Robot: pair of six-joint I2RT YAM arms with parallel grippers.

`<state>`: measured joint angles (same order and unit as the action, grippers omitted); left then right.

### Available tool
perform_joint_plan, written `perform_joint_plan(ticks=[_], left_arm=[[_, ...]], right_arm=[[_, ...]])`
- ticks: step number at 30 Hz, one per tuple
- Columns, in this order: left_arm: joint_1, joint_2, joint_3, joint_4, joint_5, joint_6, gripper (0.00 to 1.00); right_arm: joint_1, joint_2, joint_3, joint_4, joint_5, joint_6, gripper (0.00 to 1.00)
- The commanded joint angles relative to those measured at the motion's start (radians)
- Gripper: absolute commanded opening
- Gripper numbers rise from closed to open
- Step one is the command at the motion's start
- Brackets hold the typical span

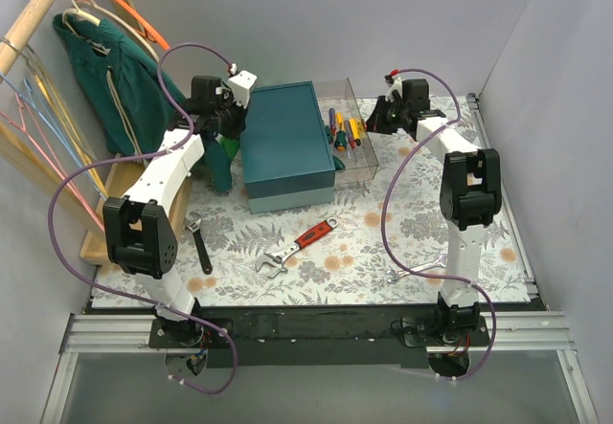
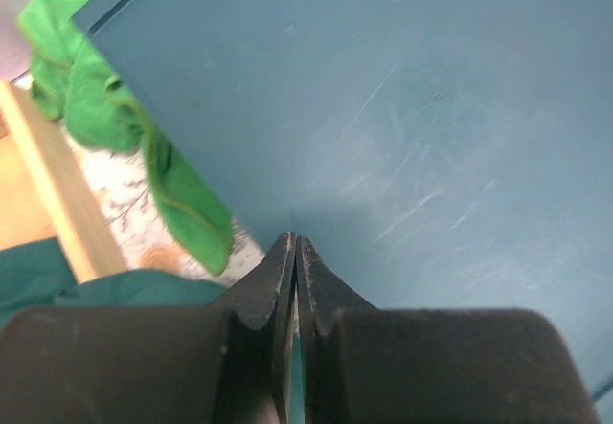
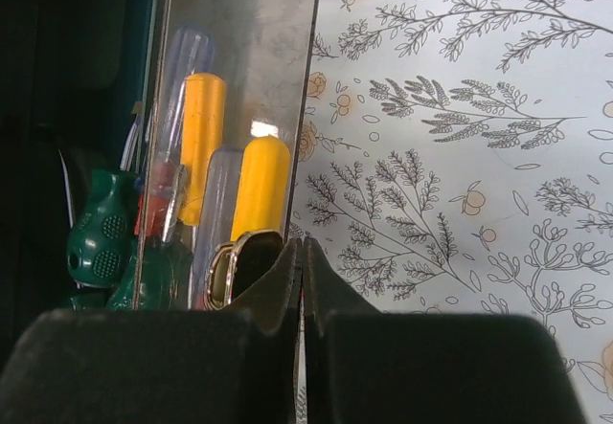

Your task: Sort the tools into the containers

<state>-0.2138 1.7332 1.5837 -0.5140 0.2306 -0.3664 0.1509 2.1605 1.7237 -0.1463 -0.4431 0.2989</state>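
The left fingers [image 2: 285,256] are pressed together over the teal box [image 2: 402,108]; the right fingers [image 3: 287,256] are pressed together beside the clear box [image 3: 239,41] holding screwdrivers [image 3: 261,185].

Pale grey walls [image 1: 402,22] are enclosing a floral-covered bench [image 1: 508,242]; hangers [image 1: 120,3] are dangling from a wooden rail [image 1: 34,12].

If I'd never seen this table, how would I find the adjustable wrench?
Start at the big teal box mid-table. On the floral cloth between it and the near edge lies the adjustable wrench. Unlike the black wrench to its left, its handle is red.
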Motion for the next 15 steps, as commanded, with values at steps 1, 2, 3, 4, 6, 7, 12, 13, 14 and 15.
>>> perform_joint_plan(ticks=[1,2,3,4,6,7,12,13,14,15], left_arm=[[0.011,-0.072,-0.063,0.042,-0.08,0.037,0.0],[0.013,-0.072,-0.071,0.046,-0.12,0.034,0.0],[0.022,-0.075,-0.097,0.051,-0.135,0.034,0.0],[0.025,-0.077,-0.106,0.052,-0.142,0.043,0.0],[0.025,-0.077,-0.131,0.052,-0.157,0.052,0.0],[0.027,-0.08,-0.139,0.055,-0.16,0.052,0.0],[0.027,-0.08,-0.162,0.055,-0.128,0.055,0.0],[0.027,-0.078,-0.163,0.055,-0.119,0.057,0.0],[0.027,-0.077,-0.166,0.052,-0.11,0.057,0.0],[0.027,-0.075,-0.166,0.054,-0.088,0.054,0.0]], right_arm=[[0.024,0.022,0.051,0.037,-0.017,0.014,0.01],[0.026,0.022,0.053,0.036,-0.014,0.014,0.01],[0.033,0.022,0.053,0.036,-0.014,0.016,0.01],[0.036,0.022,0.053,0.034,-0.014,0.014,0.01],[0.044,0.021,0.053,0.031,-0.011,0.013,0.01],[0.048,0.021,0.051,0.03,-0.009,0.013,0.01],[0.059,0.01,0.047,0.025,-0.002,0.005,0.01],[0.062,0.009,0.043,0.027,0.0,0.002,0.01],[0.064,0.004,0.04,0.025,0.001,0.0,0.01],[0.065,0.002,0.039,0.025,0.001,0.0,0.01]])
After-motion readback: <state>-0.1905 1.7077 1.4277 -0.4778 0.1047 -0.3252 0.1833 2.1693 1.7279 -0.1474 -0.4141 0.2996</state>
